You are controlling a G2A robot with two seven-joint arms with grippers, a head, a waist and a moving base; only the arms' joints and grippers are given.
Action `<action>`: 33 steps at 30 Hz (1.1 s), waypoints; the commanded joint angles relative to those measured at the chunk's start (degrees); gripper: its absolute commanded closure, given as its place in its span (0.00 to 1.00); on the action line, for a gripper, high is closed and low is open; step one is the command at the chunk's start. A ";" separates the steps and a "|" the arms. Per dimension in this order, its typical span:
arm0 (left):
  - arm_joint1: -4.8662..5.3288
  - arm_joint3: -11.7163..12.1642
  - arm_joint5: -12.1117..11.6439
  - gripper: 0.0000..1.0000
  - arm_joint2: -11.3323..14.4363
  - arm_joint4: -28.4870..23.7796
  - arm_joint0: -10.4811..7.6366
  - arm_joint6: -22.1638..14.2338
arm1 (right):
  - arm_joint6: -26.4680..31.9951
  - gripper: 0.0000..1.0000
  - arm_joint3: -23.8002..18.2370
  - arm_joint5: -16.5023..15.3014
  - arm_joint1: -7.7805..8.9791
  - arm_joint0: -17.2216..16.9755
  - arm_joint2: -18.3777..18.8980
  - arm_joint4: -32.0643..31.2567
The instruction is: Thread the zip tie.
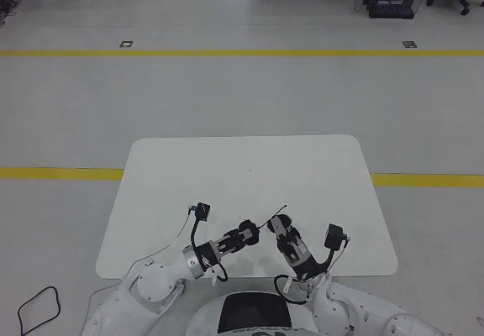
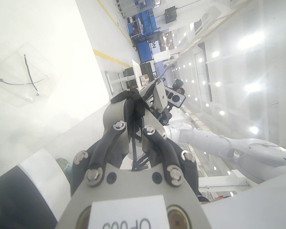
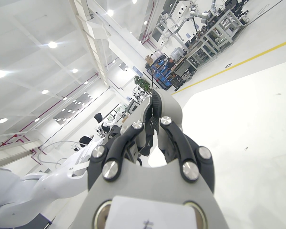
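**Zip tie (image 3: 152, 82) being gripped from two sides above the bench (image 1: 250, 168)**

We are viewing the left tool (image 2: 133, 104) and the right tool (image 3: 154, 107) as they are pointing tip to tip, just beside one another, over the near part of the white bench. The right tool is pinching the black zip tie between fully closed fingers, and a thin length of the tie is sticking out past its tips. The left tool is likewise pressing its fingers together on a black part of the tie. We cannot tell whether the tail is entering the head
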 commanded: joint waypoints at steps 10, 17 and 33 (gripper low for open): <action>0.00 0.00 0.00 1.00 0.00 0.00 0.00 0.00 | 0.90 1.00 1.10 0.00 -0.18 -0.63 0.83 -0.75; 0.00 0.00 0.00 1.00 0.00 0.00 0.00 0.00 | 0.39 1.00 1.55 0.00 -0.45 -1.55 1.94 -1.38; -0.15 0.20 0.53 1.00 0.94 1.86 -0.60 2.12 | 2.72 1.00 1.47 0.00 -1.56 -3.89 4.97 0.14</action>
